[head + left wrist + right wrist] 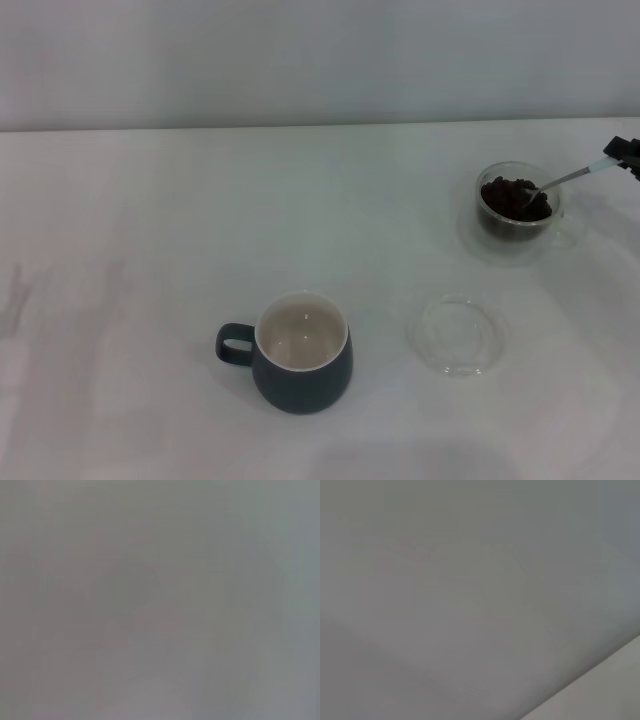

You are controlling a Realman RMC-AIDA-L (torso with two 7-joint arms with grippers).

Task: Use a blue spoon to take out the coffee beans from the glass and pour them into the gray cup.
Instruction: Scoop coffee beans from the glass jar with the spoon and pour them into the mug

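While the right gripper [622, 152] shows only as a dark tip at the right edge of the head view, its jaws are seen closed on the pale light-blue handle of the small silver-bowled blue spoon [568, 180]. The spoon is held tilted, handle high toward the gripper and metal bowl lowered into the small round clear glass [518, 207], where it is buried among the dark brown, nearly black coffee beans [512, 198] heaped inside. The glass is placed far to the right on the white table [150, 220], on what appears to be a clear saucer-like base.

Well apart from it, nearer the robot and toward the middle, the rounded dark blue-gray cup [298, 352] is set upright, its cream-white inside bare and its small loop handle turned to the robot's left. Between the two vessels, just to the right of the gray cup, a flat round clear glass dish [459, 334] is laid on the table.

Nothing of the left gripper is shown in any view, and only blank grey surfaces are given by both wrist views.
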